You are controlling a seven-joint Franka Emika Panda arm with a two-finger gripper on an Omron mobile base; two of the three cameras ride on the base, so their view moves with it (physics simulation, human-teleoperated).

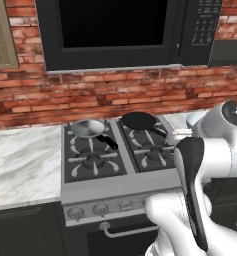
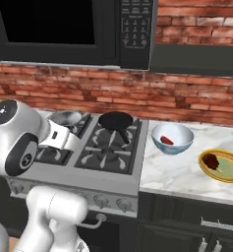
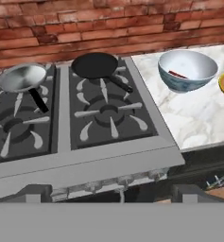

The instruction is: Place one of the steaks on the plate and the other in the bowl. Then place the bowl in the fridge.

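The hand (image 3: 111,197) is standing wide apart and holding nothing, its two dark fingertips (image 3: 30,194) just showing at the bottom of the hand view, hanging over the front edge of the stove (image 3: 85,160). Beyond the tips the stove's grates are lying bare at the front. At the back left burner a silver frying pan (image 3: 22,77) is sitting with its black handle pointing toward the front; at the back right burner a black frying pan (image 3: 94,65) is sitting with its handle pointing toward the front right.

To the right of the stove the marble bench (image 2: 177,172) is carrying the task's things. The pale blue-grey bowl (image 2: 172,138) is sitting upright near the bench's left edge, just beside the stove and toward the brick wall (image 2: 187,106), and the bright red steak (image 2: 166,140) is lying inside it against the near wall. Farther right, near the bench's front edge and apart from the bowl, the yellow-olive plate (image 2: 228,167) is lying flat with the dark brown steak (image 2: 211,161) resting on its left part.

Above the stove a black microwave (image 2: 69,29) is hanging on the wall. The white arm (image 1: 210,150) is rising in front of the stove.
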